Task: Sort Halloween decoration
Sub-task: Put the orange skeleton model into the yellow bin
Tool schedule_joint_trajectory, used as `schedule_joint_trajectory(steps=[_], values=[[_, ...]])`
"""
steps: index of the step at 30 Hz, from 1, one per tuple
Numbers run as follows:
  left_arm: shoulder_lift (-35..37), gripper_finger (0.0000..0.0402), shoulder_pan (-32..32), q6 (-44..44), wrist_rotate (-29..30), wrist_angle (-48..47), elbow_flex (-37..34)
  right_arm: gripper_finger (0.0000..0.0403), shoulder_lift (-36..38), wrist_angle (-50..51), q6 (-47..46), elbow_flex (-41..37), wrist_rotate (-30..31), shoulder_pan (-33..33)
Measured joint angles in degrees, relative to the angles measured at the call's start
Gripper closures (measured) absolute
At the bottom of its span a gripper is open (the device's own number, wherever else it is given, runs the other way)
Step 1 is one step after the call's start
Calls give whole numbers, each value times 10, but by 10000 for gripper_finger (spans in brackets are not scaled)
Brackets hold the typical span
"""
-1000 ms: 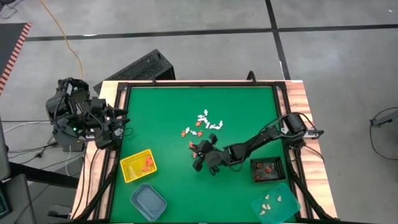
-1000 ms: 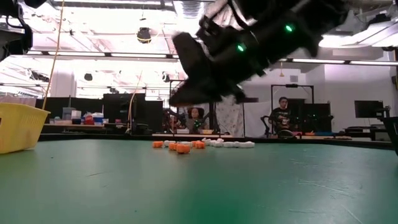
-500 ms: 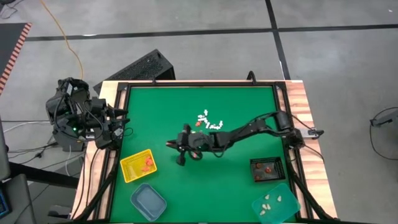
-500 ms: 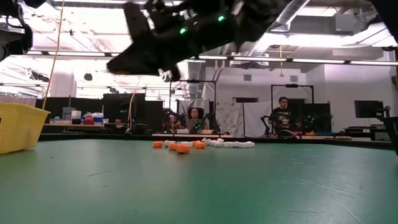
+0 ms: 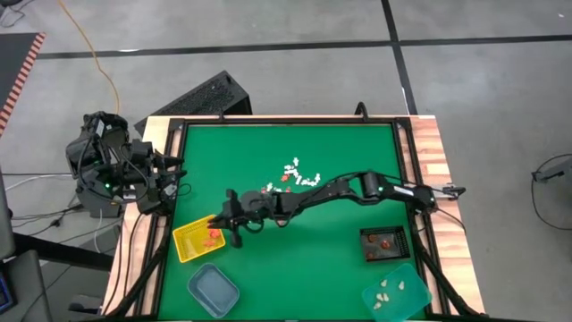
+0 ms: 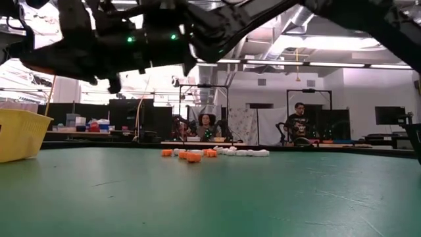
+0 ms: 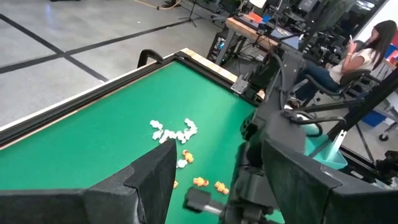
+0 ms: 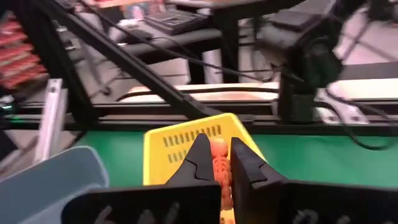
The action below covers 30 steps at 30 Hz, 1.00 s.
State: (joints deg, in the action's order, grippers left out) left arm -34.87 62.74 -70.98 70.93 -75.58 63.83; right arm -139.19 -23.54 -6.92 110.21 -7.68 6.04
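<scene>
An orange trinket (image 8: 217, 158) is pinched between the fingers of the right gripper (image 8: 216, 163), which are pressed almost together upon it; the piece is carried in the air above the near left part of the table, at the right edge of the yellow tray (image 5: 189, 242), in which a few orange pieces (image 5: 213, 234) already lie. In the right wrist view the tray's slotted wall stands directly ahead of the fingertips. The unsorted trinkets (image 5: 293, 175), white and orange, are clustered near the middle of the green table (image 5: 357, 161), slightly toward its far side; more orange ones are held in the black tray (image 5: 384, 242) at the near right, and cream ones in the teal tray (image 5: 398, 292) at the near right corner; a blue tray (image 5: 213, 289) sits near the yellow one. The left gripper (image 7: 205, 180) is parked off the table's left edge, its fingers spread and empty. The step in hand is judged to be delivery of the orange piece; it is done well if the fingertips are brought fully over the tray's interior before they are parted, low enough that so small a piece is not bounced over the wall; a release at the rim is judged likely to drop it onto the felt.
</scene>
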Motion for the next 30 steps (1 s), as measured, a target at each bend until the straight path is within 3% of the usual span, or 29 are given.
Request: schedule_joint_trajectory(steps=[7,15,26,30], values=[[0,176,0,0,0,0,0,385,-47,2,-28,64,-87,-17],[0,176,0,13,0,0,0,341,-47,32,-33,67,-89,-16],[0,176,0,13,0,0,0,246,-46,37,-37,67,-89,-17],[0,176,0,13,0,0,0,236,-37,58,-58,66,-89,-24]])
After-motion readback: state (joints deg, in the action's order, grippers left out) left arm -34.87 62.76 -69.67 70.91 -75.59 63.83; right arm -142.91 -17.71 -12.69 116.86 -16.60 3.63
